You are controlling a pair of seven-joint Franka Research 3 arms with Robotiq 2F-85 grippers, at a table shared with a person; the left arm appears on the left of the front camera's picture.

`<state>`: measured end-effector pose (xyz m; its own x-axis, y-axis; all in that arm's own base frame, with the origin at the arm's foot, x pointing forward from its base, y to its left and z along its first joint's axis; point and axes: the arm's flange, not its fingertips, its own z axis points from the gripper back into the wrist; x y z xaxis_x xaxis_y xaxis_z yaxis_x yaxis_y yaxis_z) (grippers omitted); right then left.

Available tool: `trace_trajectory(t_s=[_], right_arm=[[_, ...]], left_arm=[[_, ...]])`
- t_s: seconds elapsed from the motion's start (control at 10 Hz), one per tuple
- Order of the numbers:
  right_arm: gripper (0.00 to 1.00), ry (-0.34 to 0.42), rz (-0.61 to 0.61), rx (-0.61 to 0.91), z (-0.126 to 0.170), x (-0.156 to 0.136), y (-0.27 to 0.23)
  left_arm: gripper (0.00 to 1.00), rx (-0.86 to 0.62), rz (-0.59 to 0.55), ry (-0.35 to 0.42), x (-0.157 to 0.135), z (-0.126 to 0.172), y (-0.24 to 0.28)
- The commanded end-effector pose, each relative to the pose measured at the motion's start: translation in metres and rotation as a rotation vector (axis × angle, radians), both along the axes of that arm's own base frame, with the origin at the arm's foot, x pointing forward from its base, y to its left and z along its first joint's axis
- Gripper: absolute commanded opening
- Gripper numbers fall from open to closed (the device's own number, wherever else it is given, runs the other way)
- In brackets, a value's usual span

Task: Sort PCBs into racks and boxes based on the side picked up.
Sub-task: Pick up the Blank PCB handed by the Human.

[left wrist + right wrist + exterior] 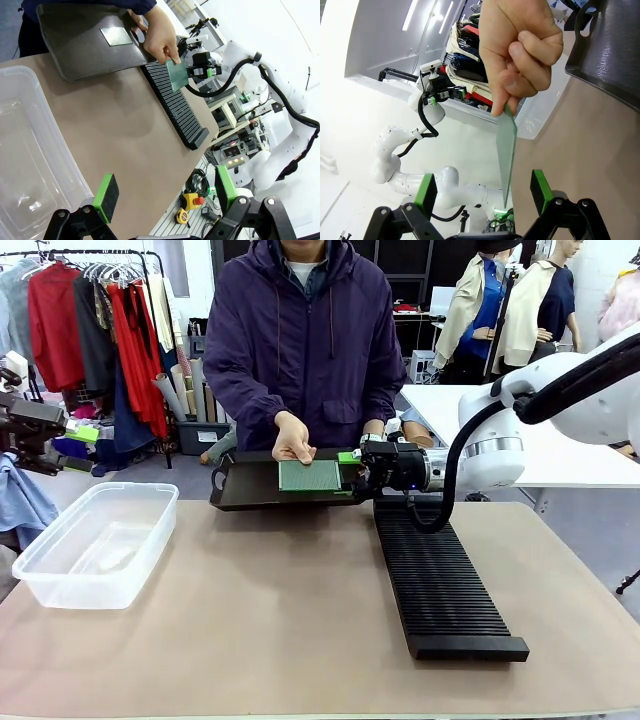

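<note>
Right gripper point(352, 470) reaches level, jaws spread astride the thin green PCB point(310, 475) that a hand point(293, 438) pinches upright over the smooth dark tray point(240, 495). Left gripper point(165, 192) hangs spread-jawed beside the clear box point(30, 150).

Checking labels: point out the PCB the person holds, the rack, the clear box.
PCB point(310, 476), front view, middle of its green face.
rack point(440, 578), front view, middle of its slotted top.
clear box point(68, 591), front view, its near wall.

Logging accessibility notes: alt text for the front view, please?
A person's hand holds a green board over a dark tray, its edge at the open right gripper. A black slotted rack and a clear tub sit on the table.
</note>
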<state>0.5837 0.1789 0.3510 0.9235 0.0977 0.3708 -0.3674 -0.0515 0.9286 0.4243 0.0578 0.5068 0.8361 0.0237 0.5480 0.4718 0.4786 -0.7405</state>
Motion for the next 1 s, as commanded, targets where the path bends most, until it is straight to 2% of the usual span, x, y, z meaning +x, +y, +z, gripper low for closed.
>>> trace_trajectory(t_s=[0.0,0.4,0.5,0.6,0.9], right_arm=[[1.00,-0.013,-0.002,0.050,-0.002,0.017,0.008],[1.00,-0.017,0.009,0.049,0.006,0.031,0.014],[0.94,-0.016,0.015,0.041,0.007,0.032,0.015],[0.77,-0.012,0.017,0.033,0.007,0.033,0.015],[0.17,0.011,0.016,0.019,0.007,0.036,0.016]], left_arm=[[1.00,-0.007,-0.006,-0.001,-0.001,0.001,0.000],[1.00,-0.007,-0.006,-0.001,-0.001,0.001,0.000],[1.00,-0.007,-0.006,-0.001,-0.001,0.001,0.000],[1.00,-0.007,-0.006,-0.001,-0.001,0.001,0.000],[1.00,-0.007,-0.006,-0.001,-0.001,0.001,0.000]])
